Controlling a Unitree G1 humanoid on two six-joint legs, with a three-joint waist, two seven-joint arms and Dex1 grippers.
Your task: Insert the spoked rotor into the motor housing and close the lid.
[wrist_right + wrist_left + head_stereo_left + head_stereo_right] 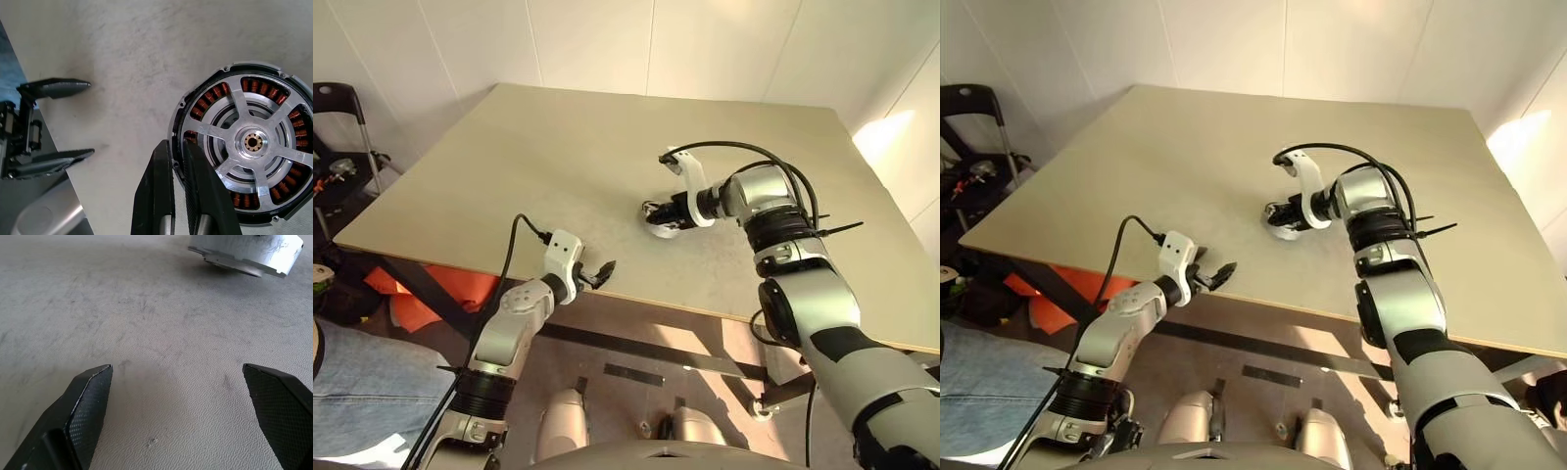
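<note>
The motor housing (234, 67), a round silver cup with copper-red windings, is held tilted just above the table a little right of centre (662, 231). The spoked rotor (253, 143) sits inside it, pale spokes and hub facing up. My right gripper (176, 144) (656, 217) is shut on the housing's rim on the side toward my left arm. My left gripper (604, 271) hovers open and empty at the table's near edge, pointing at the housing (244, 254) from a short distance. The lid is out of view.
The beige table (558, 147) spreads wide to the left and behind the housing. A black chair (337, 108) and clutter stand beyond its left edge, and an orange object (421, 294) lies under it. A person's jeans (362, 382) show at lower left.
</note>
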